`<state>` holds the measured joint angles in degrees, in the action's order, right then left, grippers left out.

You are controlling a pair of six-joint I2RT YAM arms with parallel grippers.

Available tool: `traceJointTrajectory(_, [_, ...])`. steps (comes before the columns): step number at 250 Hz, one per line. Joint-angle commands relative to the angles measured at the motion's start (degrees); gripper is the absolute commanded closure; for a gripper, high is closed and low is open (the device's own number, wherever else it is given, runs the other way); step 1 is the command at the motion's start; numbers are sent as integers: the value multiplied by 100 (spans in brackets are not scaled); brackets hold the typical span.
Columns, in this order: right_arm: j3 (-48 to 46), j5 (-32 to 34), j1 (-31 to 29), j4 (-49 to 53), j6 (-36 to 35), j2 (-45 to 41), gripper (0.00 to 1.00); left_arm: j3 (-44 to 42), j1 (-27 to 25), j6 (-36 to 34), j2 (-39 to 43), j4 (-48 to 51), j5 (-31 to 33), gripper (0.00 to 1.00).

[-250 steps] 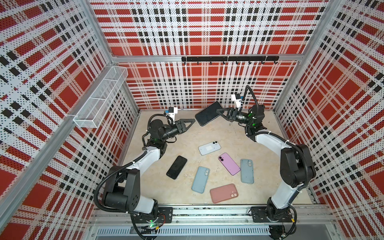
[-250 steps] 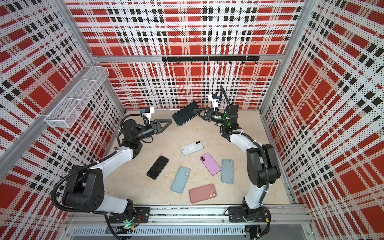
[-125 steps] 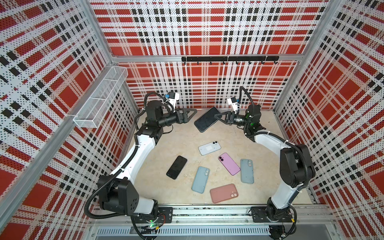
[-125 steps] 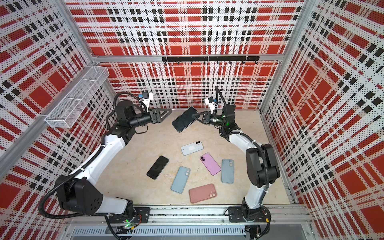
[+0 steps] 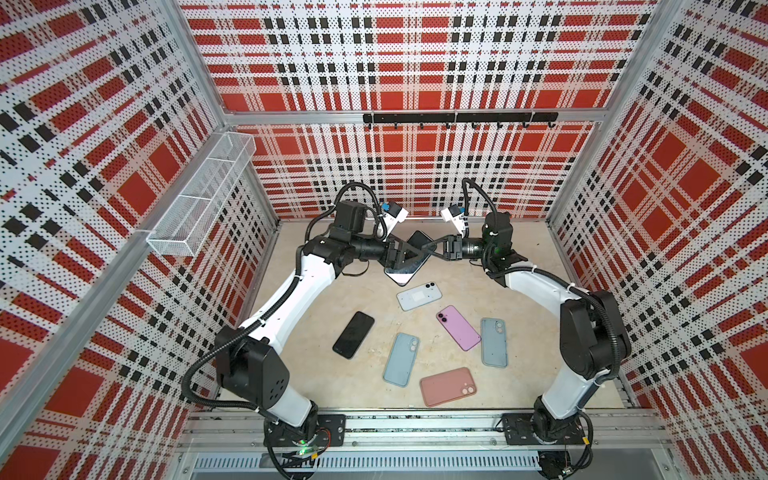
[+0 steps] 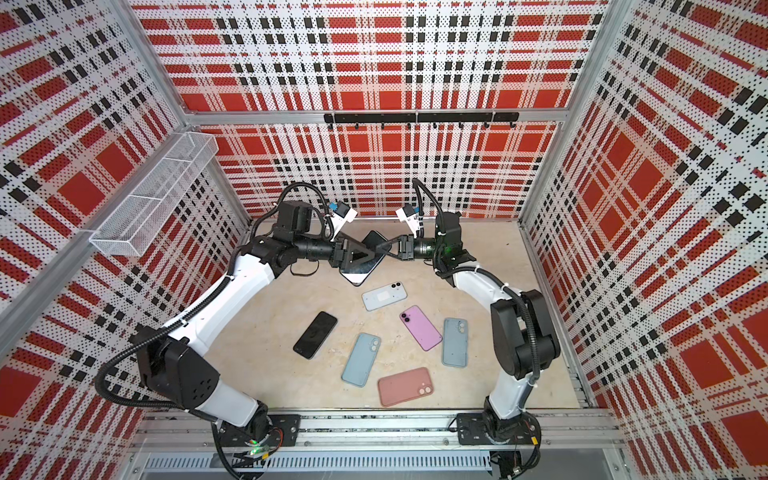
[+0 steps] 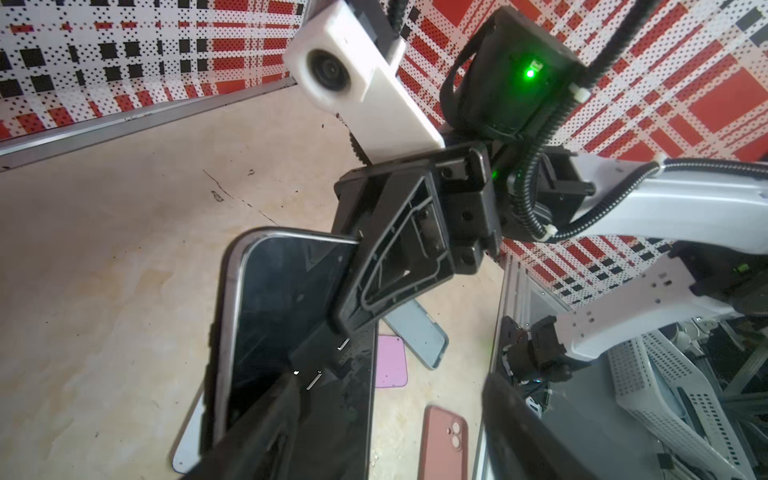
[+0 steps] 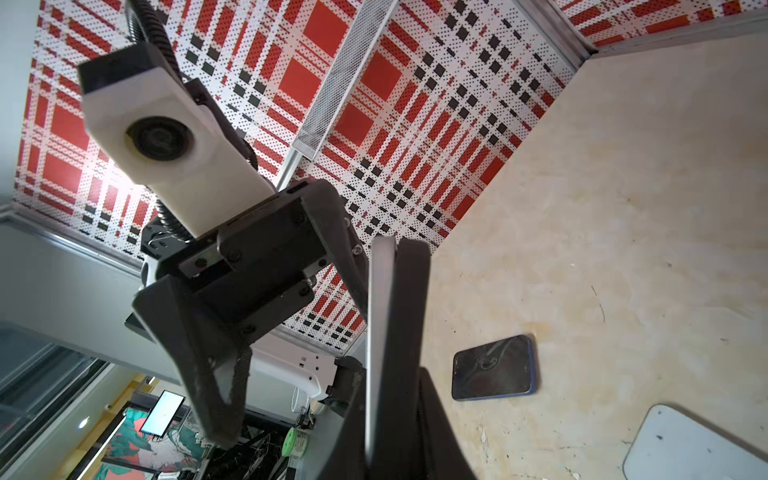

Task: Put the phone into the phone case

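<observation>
The black-screened, silver-edged phone (image 5: 406, 274) hangs tilted above the beige tabletop (image 5: 523, 374) at twelve o'clock, pinched by the right gripper (image 5: 428, 251) from three o'clock. The left gripper (image 5: 413, 259), at nine o'clock, stands wide, one finger across the screen.

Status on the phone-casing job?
Done: the phone is up off the table, pinched in the right gripper. In hand: the left gripper is open at its other end, not gripping. Left: casing it. The pink case and the others lie flat below.
</observation>
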<state>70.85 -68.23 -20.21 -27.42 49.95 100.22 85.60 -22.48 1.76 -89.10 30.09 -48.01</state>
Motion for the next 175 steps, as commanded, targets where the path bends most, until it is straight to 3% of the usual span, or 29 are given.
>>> traceJointTrajectory(1, [96,-808,-98,-2022,752,-355,100,-322,77,-110,134,261,205,28])
traceJointTrajectory(100, [453,-982,-63,-4767,3213,490,100,-1244,473,467,1205,-508,1319,10])
traceJointTrajectory(140, [560,-1041,-116,-4923,3432,583,100,-1067,654,589,626,-328,843,12])
traceJointTrajectory(166, [596,-1052,-124,-4886,3432,601,100,-953,558,707,245,-332,395,20])
traceJointTrajectory(175, [597,-1052,-128,-4868,3431,610,100,-949,306,690,203,-360,363,23])
